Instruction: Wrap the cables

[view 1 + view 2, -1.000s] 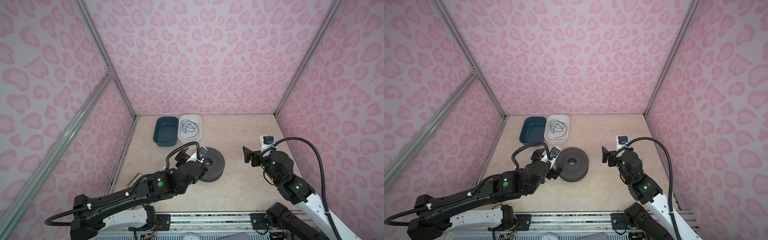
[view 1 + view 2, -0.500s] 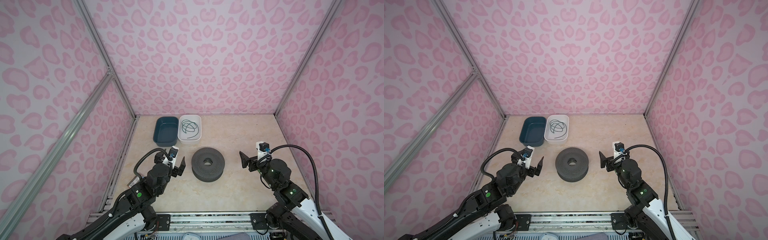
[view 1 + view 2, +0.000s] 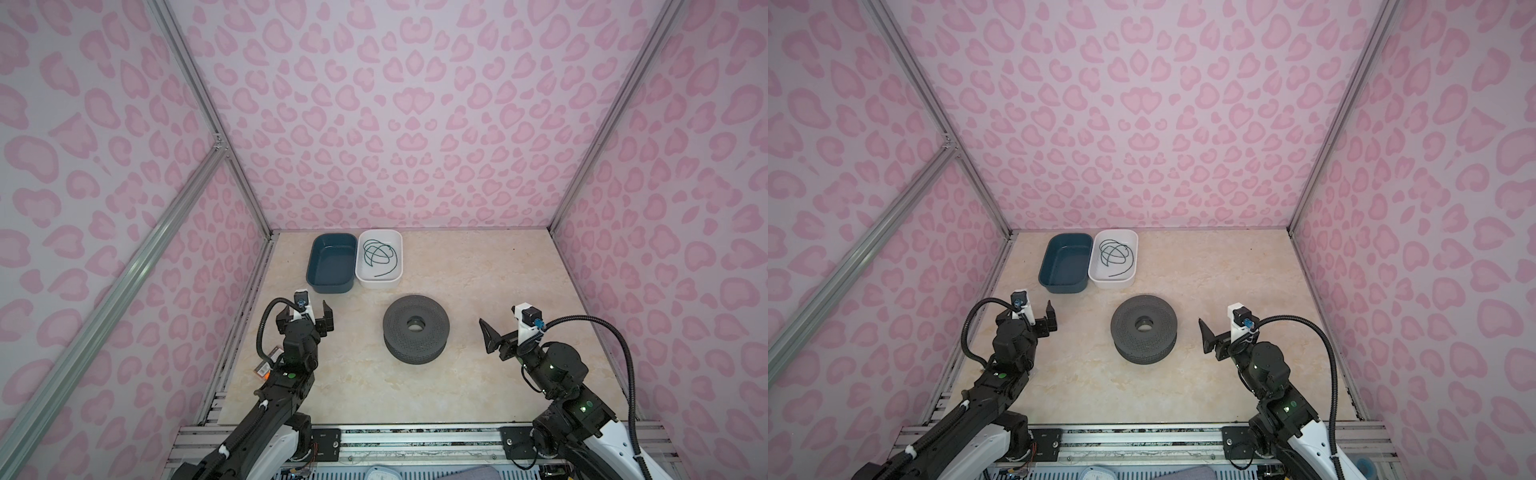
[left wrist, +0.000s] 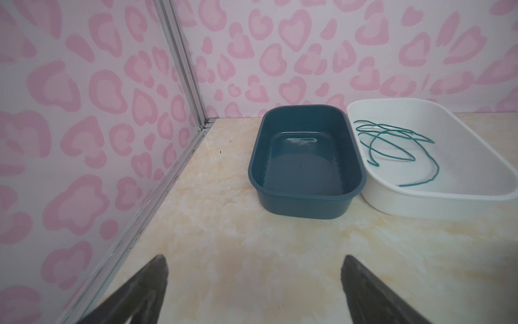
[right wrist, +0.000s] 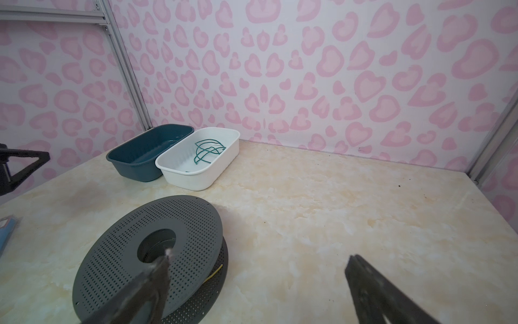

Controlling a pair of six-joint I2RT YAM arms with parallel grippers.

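both grippers hang empty over the counter (image 3: 498,270) with jaws spread wide: the left gripper (image 4: 253,261) at the near left, facing the two bins, and the right gripper (image 5: 259,257) just right of the grey perforated spool (image 3: 395,328) at the middle.

the dark green cable (image 4: 403,131) lies in loose loops inside the white bin (image 3: 379,286) at the far left. the teal bin (image 3: 330,286), touching it on the left, looks empty. a short pale yellow cable (image 5: 214,273) end shows between the spool's flanges, so that one seems already wound.

the step in hand looks like a pause between cables. next, probably, a gripper reaches into the white bin. the wire is very thin, so the pinch needs to close right on a raised loop rather than scrape the bin floor.

no brand or writing can be read. a small orange-marked tag (image 3: 266,365) by the left arm is too small to make out.
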